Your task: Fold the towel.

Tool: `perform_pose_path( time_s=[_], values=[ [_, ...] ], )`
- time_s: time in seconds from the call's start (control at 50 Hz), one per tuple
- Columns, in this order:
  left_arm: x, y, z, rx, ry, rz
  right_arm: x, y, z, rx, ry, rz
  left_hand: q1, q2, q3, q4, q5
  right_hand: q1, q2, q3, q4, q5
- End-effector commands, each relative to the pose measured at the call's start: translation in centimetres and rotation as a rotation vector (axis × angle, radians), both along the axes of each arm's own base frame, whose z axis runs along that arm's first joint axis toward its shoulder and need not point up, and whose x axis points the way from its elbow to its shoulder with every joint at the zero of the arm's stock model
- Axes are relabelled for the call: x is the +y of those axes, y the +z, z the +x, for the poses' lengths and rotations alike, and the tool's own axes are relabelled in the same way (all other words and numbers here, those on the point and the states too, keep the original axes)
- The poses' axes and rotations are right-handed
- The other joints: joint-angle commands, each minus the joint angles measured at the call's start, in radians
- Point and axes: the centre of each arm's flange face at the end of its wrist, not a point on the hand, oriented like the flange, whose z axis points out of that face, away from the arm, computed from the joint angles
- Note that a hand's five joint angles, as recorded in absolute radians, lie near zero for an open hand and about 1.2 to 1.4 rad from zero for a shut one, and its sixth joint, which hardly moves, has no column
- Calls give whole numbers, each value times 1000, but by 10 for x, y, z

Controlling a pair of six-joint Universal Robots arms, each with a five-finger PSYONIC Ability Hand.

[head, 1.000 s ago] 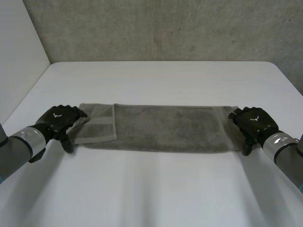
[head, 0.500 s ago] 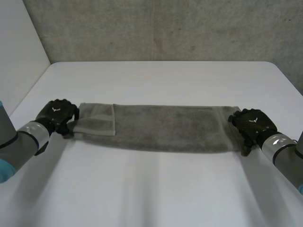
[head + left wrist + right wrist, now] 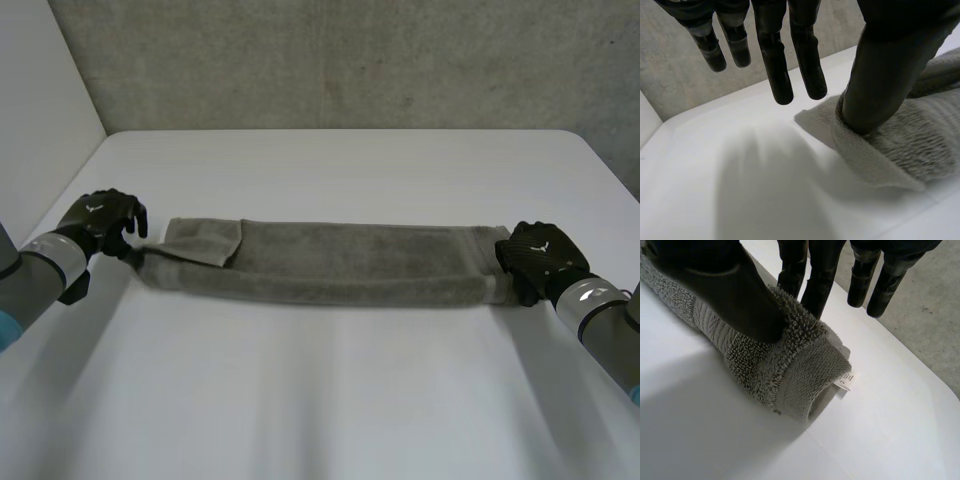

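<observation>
Towel (image 3: 330,265) across table (image 3: 330,410), long axis left to right, one hand at each end.
Near edge bunched up: right hand (image 3: 540,258) pinching right end between thumb and fingers, left hand (image 3: 100,222) thumb-hooked in left end (fingers (image 3: 782,75) straight, clear of cloth); likely fold away, toward far edge.

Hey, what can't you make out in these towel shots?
Left wrist view: thumb tip of the left hand, buried in the towel.
Right wrist view: two fingertips of the right hand, behind the towel; print on the label, too small.
Head view: the towel's underside, against the table.
</observation>
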Motion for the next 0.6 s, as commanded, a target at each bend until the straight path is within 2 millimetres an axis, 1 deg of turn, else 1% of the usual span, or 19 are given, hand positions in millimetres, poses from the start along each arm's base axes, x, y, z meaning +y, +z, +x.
perform_pose_path(
  time_s=[0.02,0.08,0.14,0.18,0.22,0.3,0.38,0.42,0.44,0.46,0.48,0.5,0.52,0.54,0.56,0.58,0.6],
  values=[
    [-7,2,4,1,9,-7,-4,2,-8,0,-26,-1,99,92,-51,-59,98,113,118,-42,-76,78],
    [-8,-3,4,3,13,2,-3,2,-9,0,-27,2,150,142,-51,-59,148,113,118,-42,-76,78],
    [-11,-6,6,4,19,8,-3,1,-9,0,-27,5,153,145,-51,-59,151,113,118,-42,-76,78],
    [-18,-15,15,-3,50,23,-2,1,-9,0,-27,7,153,145,-51,-59,151,113,118,-42,-76,78],
    [-21,-18,19,-7,69,33,-2,2,-9,1,-27,5,153,145,-51,-59,151,113,118,-42,-76,78],
    [-19,-21,19,-9,76,62,-2,3,-8,-3,-18,4,153,145,-51,-59,151,113,118,-42,-76,78],
    [-17,-15,16,-5,70,65,0,2,-7,0,-14,6,150,142,-51,-59,148,113,118,-42,-76,78],
    [-19,-12,16,-5,70,54,0,2,-7,1,-14,5,153,145,-51,-59,151,113,118,-42,-76,78],
    [-21,-9,17,1,72,50,0,2,-7,1,-14,5,182,174,-51,-59,180,113,118,-42,-76,78],
    [-20,-8,15,16,71,62,0,2,-7,5,-12,5,295,288,-51,-59,294,113,118,-42,-76,78],
    [-20,-8,15,16,71,62,1,2,-8,13,-11,8,296,289,-51,-59,295,113,118,-42,-76,78],
    [-18,-8,13,45,66,92,1,2,-8,13,-11,8,416,408,-51,-59,414,113,118,-42,-76,78],
    [-18,-8,13,45,66,92,2,3,-9,22,-9,6,417,409,-51,-59,416,113,118,-42,-76,78],
    [-15,-6,12,84,54,122,4,7,-9,26,-6,-1,509,502,-51,-59,508,113,118,-42,-76,78],
    [-11,-3,8,130,22,154,4,7,-9,26,-6,-1,510,503,-51,-59,509,113,118,-42,-76,78],
    [-8,4,4,177,-16,171,4,15,-9,22,0,-19,510,503,-51,-59,509,113,118,-42,-76,78],
    [-8,4,4,177,-16,172,5,24,-11,13,3,-40,510,503,-51,-59,509,113,118,-42,-76,78]
  ],
)
